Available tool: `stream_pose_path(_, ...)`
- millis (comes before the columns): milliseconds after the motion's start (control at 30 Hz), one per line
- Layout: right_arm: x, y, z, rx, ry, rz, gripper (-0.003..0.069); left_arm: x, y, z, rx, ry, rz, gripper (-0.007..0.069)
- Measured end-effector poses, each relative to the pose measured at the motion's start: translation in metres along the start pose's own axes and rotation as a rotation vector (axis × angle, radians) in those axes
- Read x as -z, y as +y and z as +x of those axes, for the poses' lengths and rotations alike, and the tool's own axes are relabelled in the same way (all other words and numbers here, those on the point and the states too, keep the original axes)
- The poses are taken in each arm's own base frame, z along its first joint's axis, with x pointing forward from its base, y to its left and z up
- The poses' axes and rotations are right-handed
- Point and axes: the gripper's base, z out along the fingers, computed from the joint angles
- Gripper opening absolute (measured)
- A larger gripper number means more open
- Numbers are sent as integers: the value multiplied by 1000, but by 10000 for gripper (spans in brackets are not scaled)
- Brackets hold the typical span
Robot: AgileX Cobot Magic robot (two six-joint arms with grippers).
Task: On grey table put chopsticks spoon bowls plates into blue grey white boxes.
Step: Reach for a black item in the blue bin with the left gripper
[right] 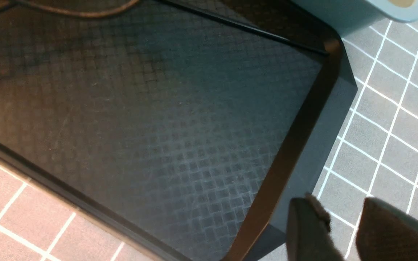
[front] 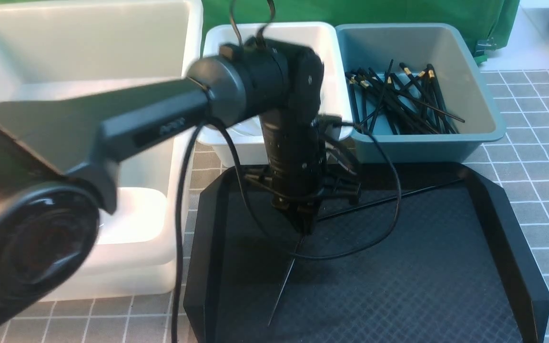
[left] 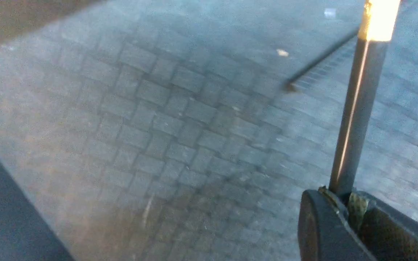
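Right hand (right: 343, 232) hangs off the right side of the tray (front: 446, 286), above the table (front: 532, 190), fingers apart with nothing between them. Left hand (front: 305, 224) is over the tray, clenched on one chopstick (front: 284, 281), which slants down from it toward the tray's near edge. Just beyond that hand, to its right, a second chopstick (front: 389, 197) lies flat on the tray. Farther back, the blue-grey box (front: 486, 114) holds a heap of chopsticks (front: 398, 102).

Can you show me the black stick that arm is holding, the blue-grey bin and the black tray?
Thin black chopstick, the held one (front: 285, 281): front view, middle of its shaft.
Blue-grey plastic bin (front: 412, 148): front view, near outer wall.
Black diamond-textured tray (front: 398, 271): front view, bare floor.
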Motion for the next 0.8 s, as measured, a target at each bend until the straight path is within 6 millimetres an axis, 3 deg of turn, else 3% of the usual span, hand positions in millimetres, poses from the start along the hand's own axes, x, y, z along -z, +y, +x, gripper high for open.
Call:
stream_pose_path(300,0,0,-1,0,-8,-1,237,15,-23,9,-121,-7,143,5)
stream_pose_path(500,2,-1,0,4,-18,5,237,50,-49,2,-286,-128,259,5)
stream_pose_path(600,7,-2,1,-2,-44,6,237,81,-59,-17,-361,-373,283,5)
stream_pose_path(700,17,-5,4,-14,-88,8,237,118,-67,-43,-379,-745,303,5)
stream_pose_path(767,21,-6,5,-18,-110,9,237,128,-68,-53,-375,-897,300,5)
stream_pose_path(800,25,-6,6,-23,-135,9,237,135,-68,-65,-374,-1062,278,5)
